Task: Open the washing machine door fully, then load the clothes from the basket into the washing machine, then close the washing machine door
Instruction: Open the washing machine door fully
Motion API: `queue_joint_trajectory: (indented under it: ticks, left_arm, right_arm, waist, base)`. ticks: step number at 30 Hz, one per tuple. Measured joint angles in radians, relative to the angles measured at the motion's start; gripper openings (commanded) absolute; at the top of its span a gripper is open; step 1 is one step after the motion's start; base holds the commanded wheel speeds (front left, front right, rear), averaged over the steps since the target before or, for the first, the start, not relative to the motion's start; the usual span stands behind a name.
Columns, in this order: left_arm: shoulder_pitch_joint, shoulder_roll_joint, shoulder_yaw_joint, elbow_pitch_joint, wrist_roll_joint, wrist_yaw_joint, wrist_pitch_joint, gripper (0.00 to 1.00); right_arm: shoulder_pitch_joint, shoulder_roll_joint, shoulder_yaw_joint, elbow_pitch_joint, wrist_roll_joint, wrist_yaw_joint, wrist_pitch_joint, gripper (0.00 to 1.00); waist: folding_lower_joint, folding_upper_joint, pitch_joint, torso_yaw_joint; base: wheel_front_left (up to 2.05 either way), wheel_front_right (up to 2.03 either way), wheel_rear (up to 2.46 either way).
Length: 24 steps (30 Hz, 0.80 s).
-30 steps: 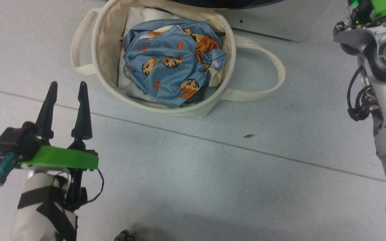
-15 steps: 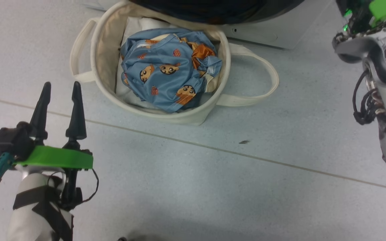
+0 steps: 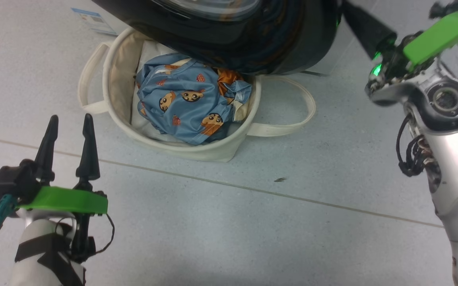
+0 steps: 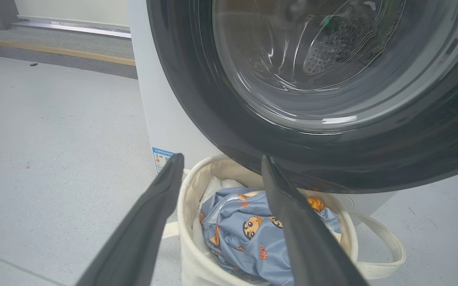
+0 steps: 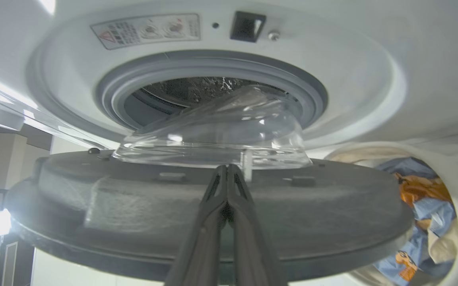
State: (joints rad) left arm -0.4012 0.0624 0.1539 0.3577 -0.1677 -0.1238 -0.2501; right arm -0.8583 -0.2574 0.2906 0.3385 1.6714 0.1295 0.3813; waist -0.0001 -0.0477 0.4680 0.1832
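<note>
Pale grey floor (image 3: 213,238), thin seam line (image 3: 253,190) across it, small dark speck (image 3: 280,180), plain white padded cloth (image 3: 153,49)

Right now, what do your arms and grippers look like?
The left gripper and right gripper each have two long dark tapered fingers and a green plate. The left forearm wears white cloth with black straps; the right arm is silver metal with black cables.

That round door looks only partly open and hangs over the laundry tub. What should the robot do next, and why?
Probably swing the washing machine door wider with the right gripper, whose shut jaws point at the door's inner face. The door overhangs the basket, covering part of the clothes, so it likely must clear before loading.
</note>
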Motion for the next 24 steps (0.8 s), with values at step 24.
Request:
queue_joint_trajectory:
  ticks: [24]
  left_arm:
    - [0.074, -0.007, 0.057, 0.013, 0.000, -0.001, 0.000, 1.00]
  right_arm:
    - [0.010, 0.015, 0.128, -0.056, -0.091, 0.000, 0.097, 0.00]
  waist:
    - [0.0001, 0.0000, -0.089, 0.016]
  base:
    - [0.00, 0.00, 0.00]
